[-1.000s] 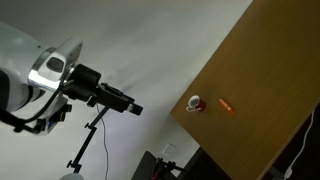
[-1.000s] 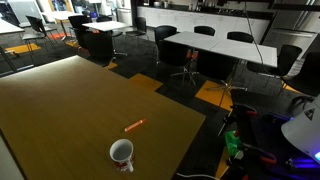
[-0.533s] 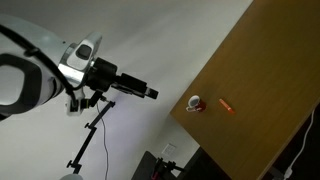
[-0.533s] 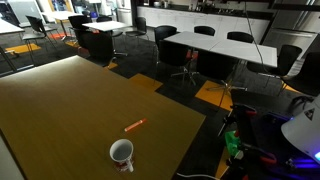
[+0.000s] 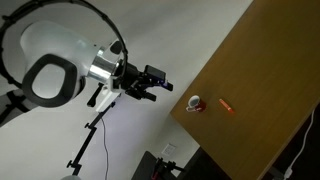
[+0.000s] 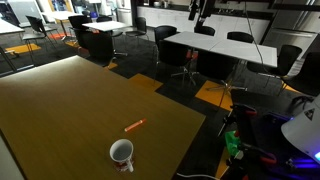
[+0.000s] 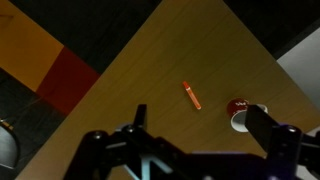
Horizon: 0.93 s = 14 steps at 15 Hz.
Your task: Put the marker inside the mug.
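The orange-red marker (image 6: pixel 133 126) lies flat on the brown wooden table (image 6: pixel 60 100), a short way from the small red and white mug (image 6: pixel 122 154), which stands upright with its mouth open. Both also show in an exterior view, the marker (image 5: pixel 227 106) and the mug (image 5: pixel 195 104), near the table's edge. My gripper (image 5: pixel 155 80) is in the air high above the table, away from both. In the wrist view my gripper (image 7: pixel 200 113) is open and empty, high above the marker (image 7: pixel 191 94) and the mug (image 7: pixel 240 113).
The table (image 7: pixel 150 60) ends close to the mug. Beyond it lies carpet with orange and red patches (image 7: pixel 65 80). Office chairs and white tables (image 6: pixel 215 45) stand at the back. A thin tripod stand (image 5: pixel 90 135) is below my arm.
My arm has swung toward the table and the gripper has come a little lower. The marker and the mug have not moved.
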Each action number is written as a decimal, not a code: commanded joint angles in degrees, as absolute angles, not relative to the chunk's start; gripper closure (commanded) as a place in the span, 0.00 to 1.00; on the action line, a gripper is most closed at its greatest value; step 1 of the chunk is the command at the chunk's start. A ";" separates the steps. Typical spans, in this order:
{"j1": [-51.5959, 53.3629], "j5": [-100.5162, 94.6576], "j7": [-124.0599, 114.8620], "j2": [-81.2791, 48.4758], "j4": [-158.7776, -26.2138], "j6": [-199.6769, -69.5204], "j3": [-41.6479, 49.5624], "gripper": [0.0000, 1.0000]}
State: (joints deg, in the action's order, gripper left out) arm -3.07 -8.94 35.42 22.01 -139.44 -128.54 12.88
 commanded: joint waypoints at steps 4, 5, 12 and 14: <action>0.40 -3.36 57.82 15.55 -139.07 -131.24 14.53 0.00; 0.47 -2.54 61.39 14.96 -139.17 -131.00 14.32 0.00; -1.30 -2.77 62.14 14.17 -139.38 -130.40 12.57 0.00; -1.28 -2.77 62.14 14.17 -139.38 -130.40 12.57 0.00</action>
